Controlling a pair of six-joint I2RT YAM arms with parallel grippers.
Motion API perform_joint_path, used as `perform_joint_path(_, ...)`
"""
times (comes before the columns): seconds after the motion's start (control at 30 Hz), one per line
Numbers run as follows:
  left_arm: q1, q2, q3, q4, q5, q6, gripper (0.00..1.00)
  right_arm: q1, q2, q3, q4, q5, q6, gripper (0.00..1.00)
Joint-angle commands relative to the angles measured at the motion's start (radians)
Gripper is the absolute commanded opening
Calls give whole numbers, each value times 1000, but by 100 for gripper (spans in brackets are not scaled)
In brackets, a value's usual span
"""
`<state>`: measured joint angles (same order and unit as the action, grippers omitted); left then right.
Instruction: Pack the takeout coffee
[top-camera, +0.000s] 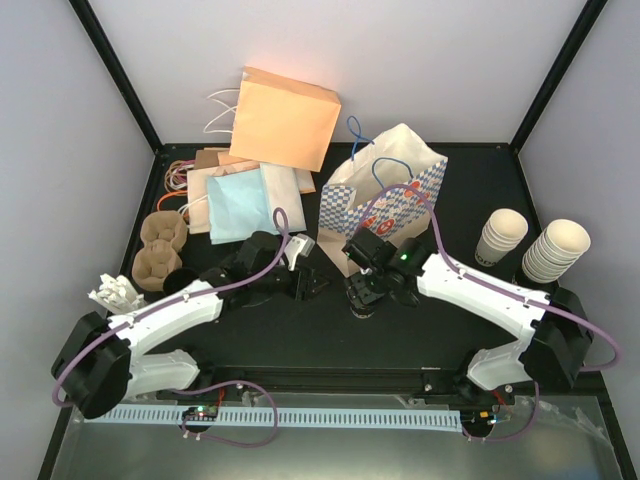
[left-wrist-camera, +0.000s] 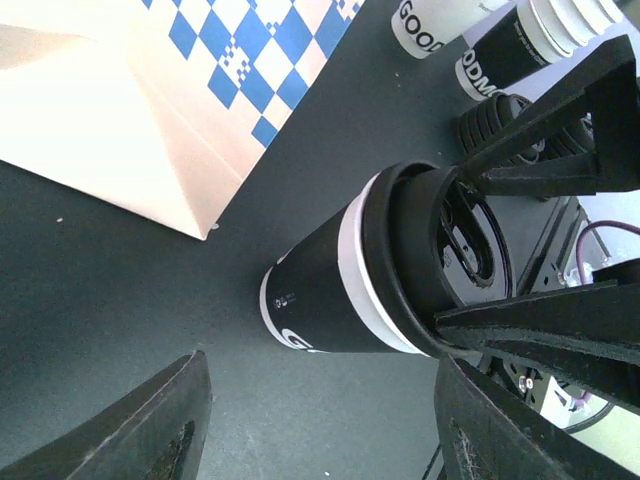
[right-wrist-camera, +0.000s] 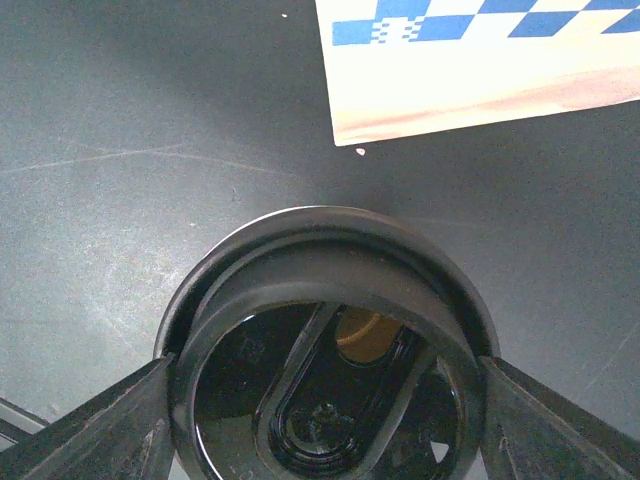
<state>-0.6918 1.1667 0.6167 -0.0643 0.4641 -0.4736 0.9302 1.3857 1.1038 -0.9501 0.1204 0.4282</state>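
Note:
The takeout coffee (top-camera: 361, 306) stands upright on the black table just in front of the blue-checked paper bag (top-camera: 385, 200). It is a paper cup (left-wrist-camera: 320, 290) with a black print, a white band and a black lid (left-wrist-camera: 392, 262). My right gripper (top-camera: 363, 290) comes down from above and is shut on the lid (right-wrist-camera: 320, 250), one finger on each side of the rim. My left gripper (top-camera: 312, 284) is just left of the cup, at table height. In the left wrist view its gripper (left-wrist-camera: 320, 440) is open, and the cup lies beyond the fingertips, apart from them.
Two stacks of like cups (top-camera: 500, 236) (top-camera: 556, 250) stand at the right rear. A stack of black lids (left-wrist-camera: 492, 122) is near them. Flat paper bags (top-camera: 250, 195), an orange bag (top-camera: 285, 118) and brown cup carriers (top-camera: 160, 252) lie at the left rear.

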Motion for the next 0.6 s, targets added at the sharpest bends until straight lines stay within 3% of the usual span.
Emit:
perform_joint_path(0.0, -7, 17, -6, 56, 38, -14, 62, 9, 15, 23, -19, -1, -11, 80)
perform_joint_path(0.57, -14, 68, -31, 112, 55, -23, 57, 29, 84, 54, -55, 61, -1, 85)
